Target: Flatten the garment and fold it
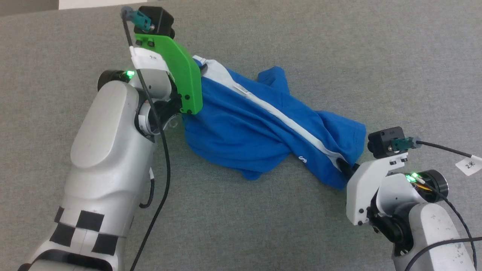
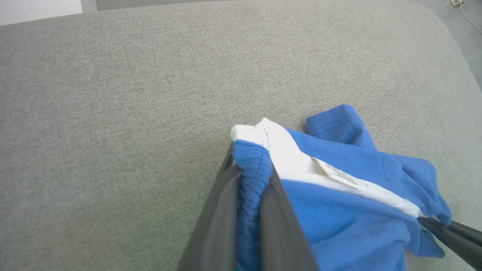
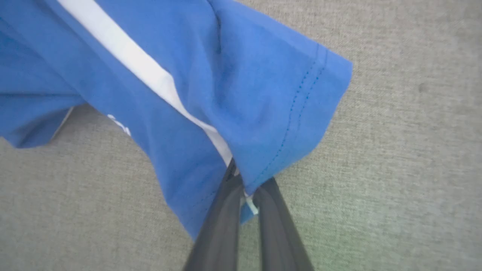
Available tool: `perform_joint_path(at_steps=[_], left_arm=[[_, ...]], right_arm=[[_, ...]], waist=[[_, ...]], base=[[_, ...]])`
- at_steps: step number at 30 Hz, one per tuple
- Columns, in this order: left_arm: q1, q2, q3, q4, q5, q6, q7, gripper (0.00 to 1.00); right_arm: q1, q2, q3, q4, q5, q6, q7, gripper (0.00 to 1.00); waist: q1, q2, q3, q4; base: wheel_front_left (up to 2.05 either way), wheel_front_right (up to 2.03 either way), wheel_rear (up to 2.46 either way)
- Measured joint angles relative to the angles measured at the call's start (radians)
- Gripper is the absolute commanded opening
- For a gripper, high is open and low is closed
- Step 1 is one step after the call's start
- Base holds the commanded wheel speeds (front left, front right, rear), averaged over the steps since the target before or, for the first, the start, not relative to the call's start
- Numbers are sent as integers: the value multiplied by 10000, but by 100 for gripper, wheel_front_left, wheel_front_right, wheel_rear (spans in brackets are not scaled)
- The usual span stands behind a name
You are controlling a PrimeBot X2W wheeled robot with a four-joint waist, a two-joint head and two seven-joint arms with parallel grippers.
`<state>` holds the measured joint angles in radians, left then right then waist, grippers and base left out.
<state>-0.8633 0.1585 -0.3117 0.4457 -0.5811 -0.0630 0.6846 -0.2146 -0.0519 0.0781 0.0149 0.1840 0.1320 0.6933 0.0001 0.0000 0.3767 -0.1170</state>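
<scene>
The garment (image 1: 256, 128), bright blue with a white stripe and a small white tag (image 1: 243, 89), hangs bunched and twisted between my two grippers over the grey cloth surface. In the head view my left gripper (image 1: 199, 67) is mostly behind its green mount at the garment's upper left end. In the left wrist view the left gripper (image 2: 250, 150) is shut on a ribbed blue and white edge of the garment (image 2: 339, 210). My right gripper (image 1: 344, 165) holds the lower right end. In the right wrist view the right gripper (image 3: 244, 178) is shut on a stitched hem of the garment (image 3: 226, 86).
A grey woven surface (image 1: 263, 226) lies under everything; its rounded far corner (image 2: 448, 34) shows in the left wrist view. A black cable with a white label (image 1: 469, 163) trails off my right wrist. The right gripper's dark fingers (image 2: 452, 233) reach into the left wrist view.
</scene>
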Motion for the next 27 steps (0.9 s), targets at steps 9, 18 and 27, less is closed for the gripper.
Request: perform_joint_path(at_steps=[9, 18, 27], left_arm=[[249, -67, 167, 81, -311, -8, -474, 0], [-87, -332, 911, -221, -934, -4, -1406, 0], [-1256, -282, 1657, -485, -1001, 157, -2460, 0]], right_arm=[[-379, 0, -286, -832, 629, 0, 529, 0], [-2998, -539, -947, -1269, 1264, 0, 1162, 0], [-5622, -520, -1563, -311, 2278, 0, 792, 0]], waist=[[0, 0, -706, -47], [-1, 0, -1652, 0], [-1, 0, -2390, 285]], base=[[0, 0, 0], [0, 0, 0], [0, 0, 0]])
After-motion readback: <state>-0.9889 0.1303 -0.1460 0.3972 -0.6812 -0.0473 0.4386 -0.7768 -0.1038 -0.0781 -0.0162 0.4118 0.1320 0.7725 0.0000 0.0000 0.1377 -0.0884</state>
